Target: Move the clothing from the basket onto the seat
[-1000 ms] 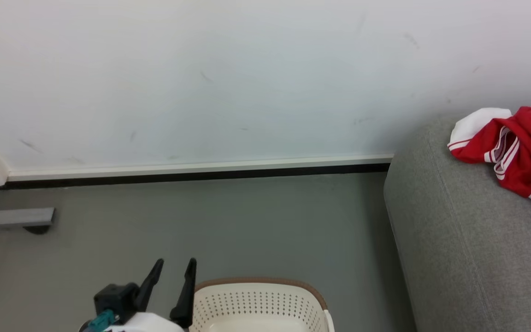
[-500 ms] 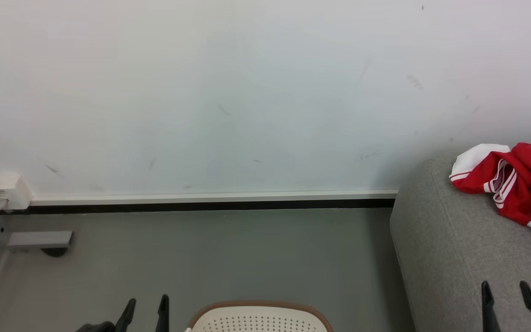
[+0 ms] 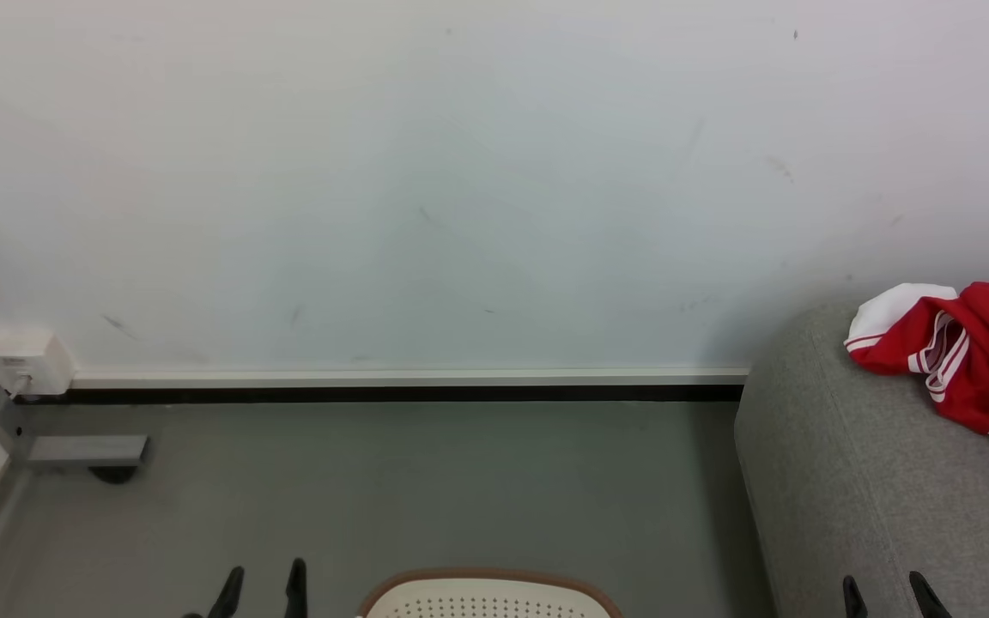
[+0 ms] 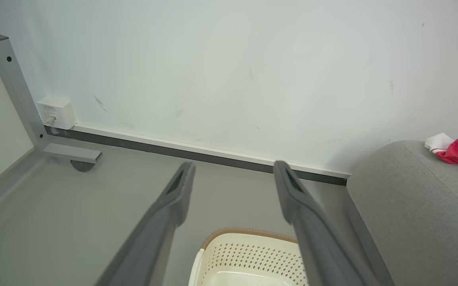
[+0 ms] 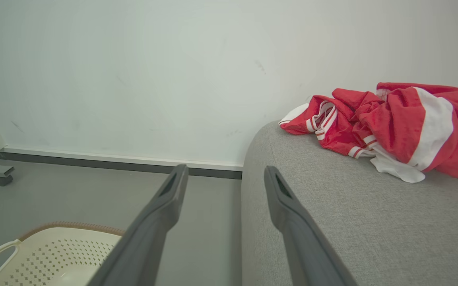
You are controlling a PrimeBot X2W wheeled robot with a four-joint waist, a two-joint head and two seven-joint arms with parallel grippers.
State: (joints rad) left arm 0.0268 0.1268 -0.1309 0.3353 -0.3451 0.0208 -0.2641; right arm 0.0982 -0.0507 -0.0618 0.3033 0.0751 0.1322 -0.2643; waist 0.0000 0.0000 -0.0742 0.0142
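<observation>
Red clothing point(image 5: 388, 127) lay bunched on the grey seat point(image 5: 332, 222) near its rounded end, left hand point(image 4: 233, 165) and right hand point(image 5: 225, 168) both spread and empty; a careless sweep might drag it off

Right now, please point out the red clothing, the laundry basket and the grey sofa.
red clothing point(image 5: 392, 123), right wrist view, on a red fold
laundry basket point(image 4: 249, 256), left wrist view, on its perforated wall
grey sofa point(image 3: 855, 481), head view, on bare upholstery

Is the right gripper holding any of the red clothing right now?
No, the right gripper is open and empty, apart from the red clothing heaped on the grey sofa.
</observation>
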